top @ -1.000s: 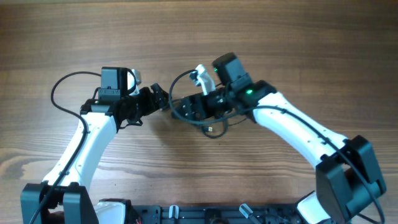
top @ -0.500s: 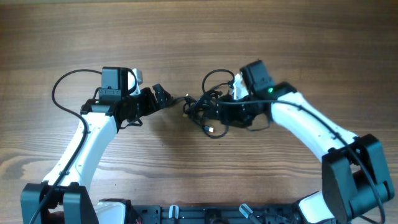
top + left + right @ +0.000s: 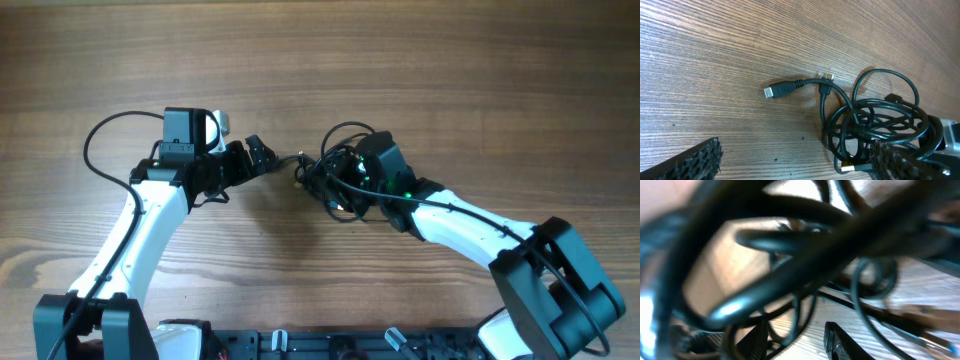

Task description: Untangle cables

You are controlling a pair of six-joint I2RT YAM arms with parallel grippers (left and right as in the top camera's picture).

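The cables lie as a black tangle of loops on the wooden table between my two arms. In the left wrist view the cables are a coiled bundle at the right, with one plug stretched out to the left. A gold plug lies at the bundle's lower edge. My left gripper is open just left of the tangle, and nothing is between its fingers. My right gripper is buried in the tangle. In its wrist view blurred strands fill the frame. The right gripper has its jaws partly closed, and a strand crosses the gap.
Bare wood grain table stretches on all sides of the tangle. The arms' own thicker black wires loop beside them, one at the far left. The arm bases and a black rail sit at the near edge.
My right gripper's jaws have narrowed and its wrist has turned and dropped lower into the tangle. The bundle has stayed in about the same place. The left arm has hardly moved.
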